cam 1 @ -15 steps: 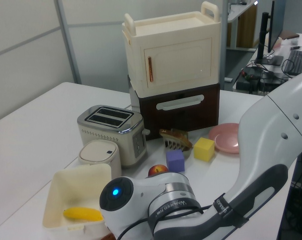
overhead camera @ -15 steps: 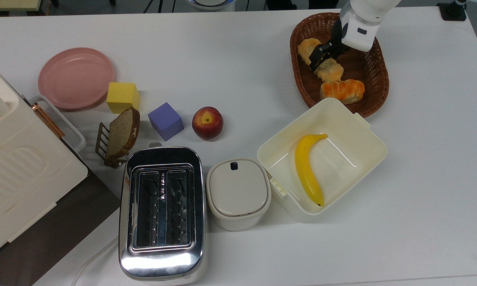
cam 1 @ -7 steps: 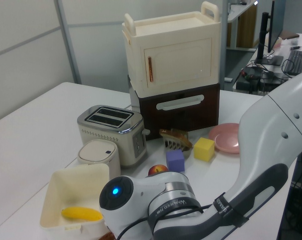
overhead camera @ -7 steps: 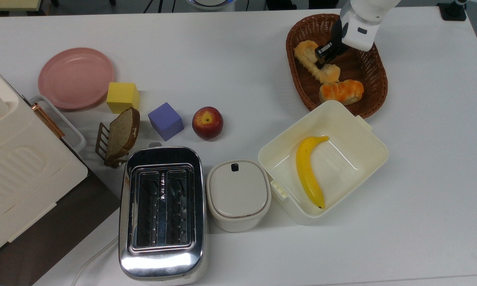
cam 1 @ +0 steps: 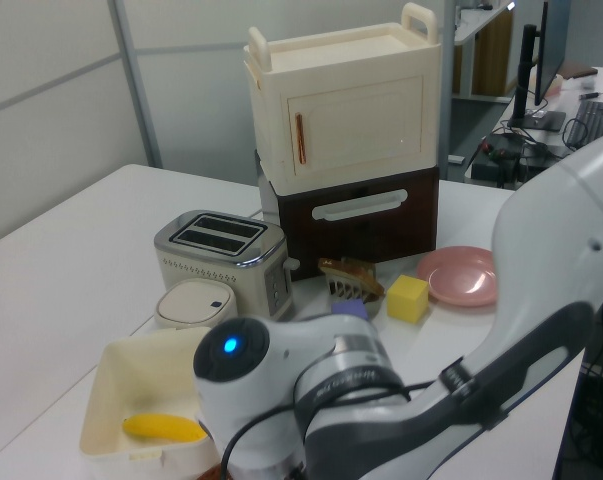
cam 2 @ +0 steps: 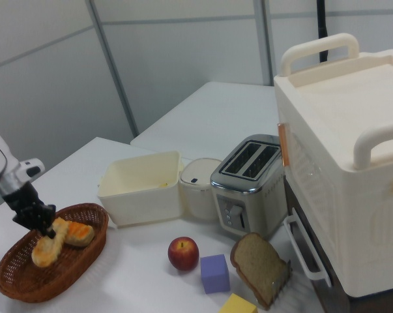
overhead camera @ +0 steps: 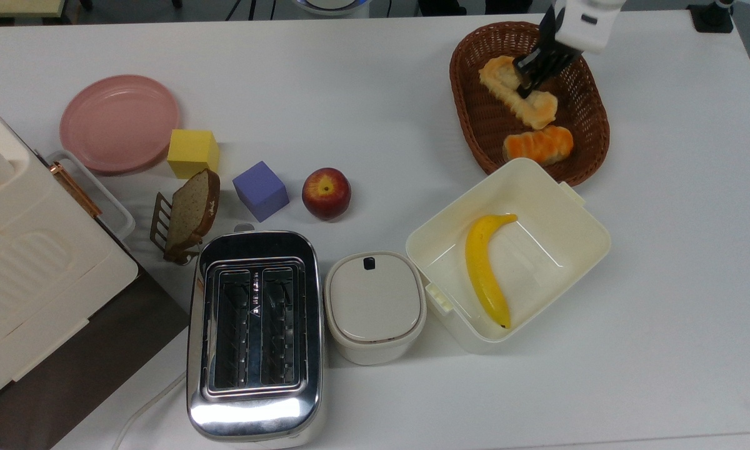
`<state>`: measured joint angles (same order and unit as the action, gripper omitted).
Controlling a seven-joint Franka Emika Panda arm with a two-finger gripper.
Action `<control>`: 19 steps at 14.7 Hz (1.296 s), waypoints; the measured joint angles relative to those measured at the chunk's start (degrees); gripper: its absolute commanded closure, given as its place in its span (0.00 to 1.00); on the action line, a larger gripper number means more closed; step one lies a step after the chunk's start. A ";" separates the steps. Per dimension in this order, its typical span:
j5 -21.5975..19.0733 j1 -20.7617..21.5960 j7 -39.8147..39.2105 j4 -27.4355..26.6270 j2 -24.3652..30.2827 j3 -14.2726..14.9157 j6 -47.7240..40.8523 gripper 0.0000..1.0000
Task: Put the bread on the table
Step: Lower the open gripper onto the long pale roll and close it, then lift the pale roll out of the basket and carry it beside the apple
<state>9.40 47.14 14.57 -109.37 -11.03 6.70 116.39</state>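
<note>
The long pale-golden bread stick (overhead camera: pixel 517 92) hangs tilted over the brown wicker basket (overhead camera: pixel 590 134), pinched near its middle by the black fingers (overhead camera: pixel 540 61) of the white gripper (overhead camera: pixel 536 70). An orange-glazed bun (overhead camera: pixel 538 144) lies in the basket just beside it. The basket sits on the large white table (overhead camera: pixel 375 81), touching a cream plastic box (overhead camera: pixel 562 244) holding a yellow banana (overhead camera: pixel 484 265).

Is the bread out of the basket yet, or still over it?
Still over it. The end effector grips the bread mid-length, above the wicker basket, beside the orange-glazed bun.
</note>
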 measured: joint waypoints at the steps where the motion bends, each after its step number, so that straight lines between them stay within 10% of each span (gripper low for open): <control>1: 0.55 0.48 0.57 0.28 1.70 -0.01 -0.62 1.00; 8: 3.33 1.05 4.96 1.90 6.56 0.33 -3.04 1.00; 19: 3.37 -15.78 3.63 1.98 10.11 1.25 -3.45 1.00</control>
<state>12.77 31.36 18.21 -107.39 -0.92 7.95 112.94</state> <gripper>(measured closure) 0.907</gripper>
